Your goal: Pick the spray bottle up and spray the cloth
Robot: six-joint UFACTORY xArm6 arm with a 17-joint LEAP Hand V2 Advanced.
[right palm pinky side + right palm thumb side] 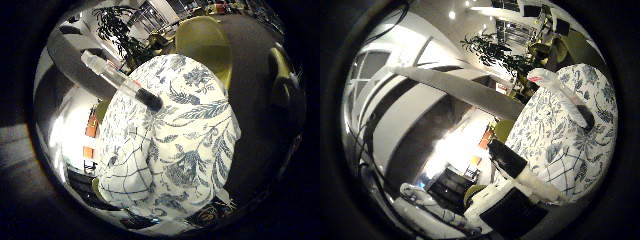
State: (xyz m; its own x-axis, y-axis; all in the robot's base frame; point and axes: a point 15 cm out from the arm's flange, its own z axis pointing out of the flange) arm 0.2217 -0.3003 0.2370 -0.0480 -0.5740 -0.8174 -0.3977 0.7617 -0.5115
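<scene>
While the tablecloth (pixel 175 150), white with a blue floral print, fills much of the little-finger view and so lies close to the palm, a clear slim bottle (pixel 120 82) with a dark end lies slantwise across its upper part, touching the fabric. Beyond the tablecloth stand a yellow-green chair (pixel 205 42) and a leafy plant (pixel 495 52). Only one white finger with a black tip (pixel 520 170) of the hand (pixel 515 195) shows beside the cloth, apart from the bottle, so whether the fingers are straight or curled I cannot tell.
</scene>
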